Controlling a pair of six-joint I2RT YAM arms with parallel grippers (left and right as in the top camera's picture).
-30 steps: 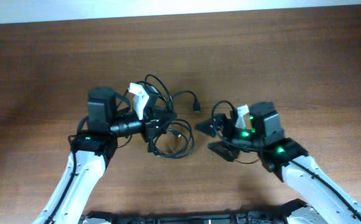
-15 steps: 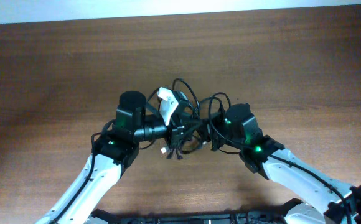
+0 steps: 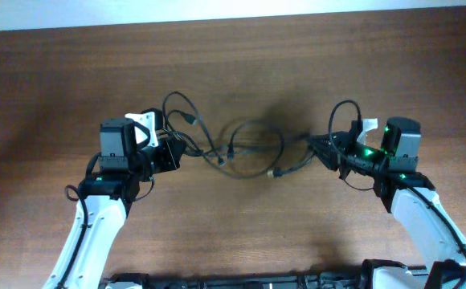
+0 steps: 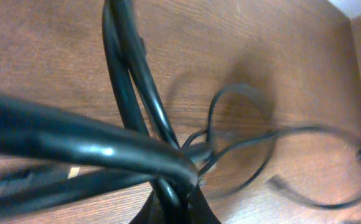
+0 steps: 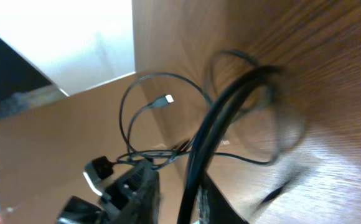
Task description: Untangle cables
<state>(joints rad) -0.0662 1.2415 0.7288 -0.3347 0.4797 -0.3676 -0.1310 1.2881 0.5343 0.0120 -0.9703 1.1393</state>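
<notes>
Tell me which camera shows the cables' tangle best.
Overhead: the cables show best, though loops overlap and parts are hidden at the grippers. Left wrist gives blurred close strands and a loop beyond them; right wrist shows some loops behind near strands.

The cables (image 3: 245,148) run across the middle of the table (image 3: 233,64). They span from the left gripper (image 3: 171,152), on the side of the left edge, to the right gripper (image 3: 323,148), on the side of the right edge, with a stretch of cable in each. Behind the left gripper, toward the far edge, a loop arches over with a plug (image 3: 191,119) at its end. A wider loop sits midway between the grippers (whether it touches the wood cannot be told). Another plug (image 3: 273,172) lies just right of it, toward the near edge.
</notes>
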